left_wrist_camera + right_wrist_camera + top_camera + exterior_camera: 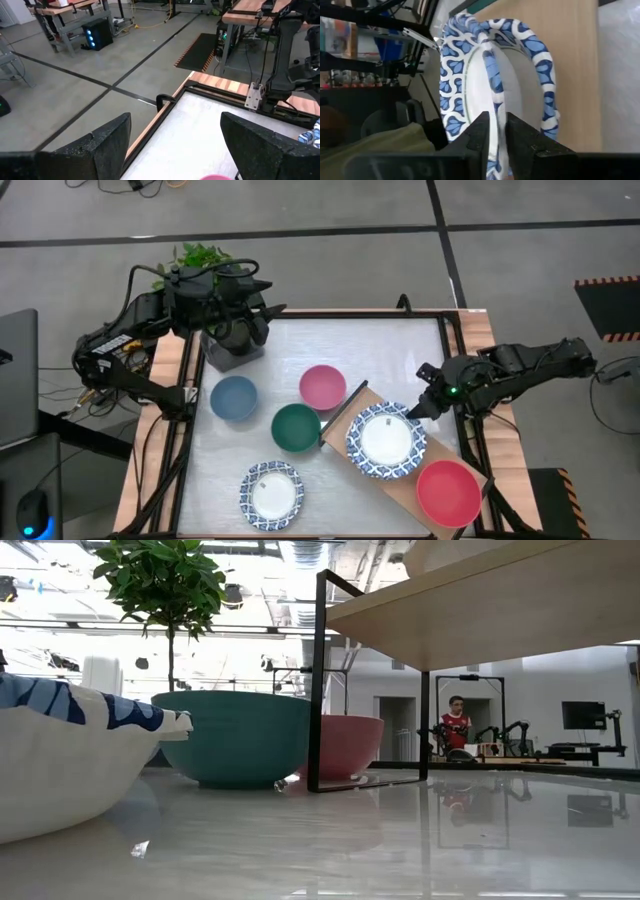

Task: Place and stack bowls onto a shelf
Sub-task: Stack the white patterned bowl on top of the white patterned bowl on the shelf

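Bowls with blue patterned rims (386, 440) sit stacked on the wooden shelf (440, 523), beside a red bowl (448, 491). Right gripper (413, 409) pinches the top rim, it seems. Left gripper (175, 145) waits open, far left.

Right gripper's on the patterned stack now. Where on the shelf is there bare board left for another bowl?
The light-wood shelf is bare only at its end by the pink bowl and dark green bowl. The right gripper pinches the white blue-rimmed bowl stack mid-board; the red bowl fills the other end.
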Controlling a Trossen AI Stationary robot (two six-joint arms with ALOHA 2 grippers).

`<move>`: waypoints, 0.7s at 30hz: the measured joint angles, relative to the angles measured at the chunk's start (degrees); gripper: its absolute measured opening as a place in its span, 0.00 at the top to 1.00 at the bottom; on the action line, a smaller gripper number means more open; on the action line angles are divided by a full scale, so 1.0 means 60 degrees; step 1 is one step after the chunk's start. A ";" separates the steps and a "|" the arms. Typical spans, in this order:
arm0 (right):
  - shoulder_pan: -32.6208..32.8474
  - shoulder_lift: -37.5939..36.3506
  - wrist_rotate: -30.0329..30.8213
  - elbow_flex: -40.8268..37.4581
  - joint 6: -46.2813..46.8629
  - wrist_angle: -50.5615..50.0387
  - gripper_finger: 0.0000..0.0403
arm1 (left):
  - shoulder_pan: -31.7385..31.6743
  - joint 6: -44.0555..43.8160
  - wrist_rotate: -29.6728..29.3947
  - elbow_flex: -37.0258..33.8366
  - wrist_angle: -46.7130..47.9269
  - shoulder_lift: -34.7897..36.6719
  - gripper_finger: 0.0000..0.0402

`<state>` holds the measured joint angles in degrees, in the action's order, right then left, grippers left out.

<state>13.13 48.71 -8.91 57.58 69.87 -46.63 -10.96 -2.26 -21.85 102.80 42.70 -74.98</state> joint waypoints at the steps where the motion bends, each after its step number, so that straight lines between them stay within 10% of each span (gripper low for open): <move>1: 0.0000 0.0000 0.0000 0.0000 0.0000 -0.0012 0.76 | 0.0000 0.0000 0.0000 0.0000 0.0000 0.0000 0.27; 21: -0.0007 -0.0022 -0.0044 0.0000 0.0929 -0.1348 0.55 | 0.0000 0.0007 -0.0001 0.0000 0.0006 0.0000 0.27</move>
<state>13.08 48.58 -9.17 57.58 75.44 -54.71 -10.96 -2.22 -21.85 102.80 42.73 -74.98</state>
